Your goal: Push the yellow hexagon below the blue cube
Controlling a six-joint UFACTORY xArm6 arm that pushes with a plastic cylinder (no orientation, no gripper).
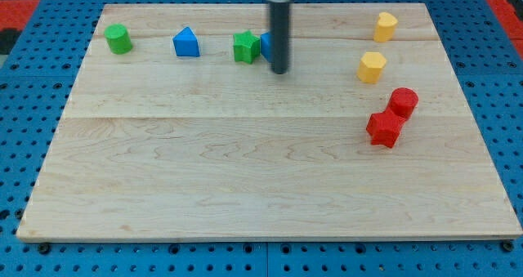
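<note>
One rod | my tip (280, 71) in front of blue cube (265, 46) | yellow hexagon (372, 67) well apart

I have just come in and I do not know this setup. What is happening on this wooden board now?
A single robot arm ends in a dark rod, and its tip rests near the view's top centre, partly hiding the blue cube beside a green star. The yellow hexagon it should push sits untouched toward the view's right, apart from the tip. The push has not yet begun.
</note>
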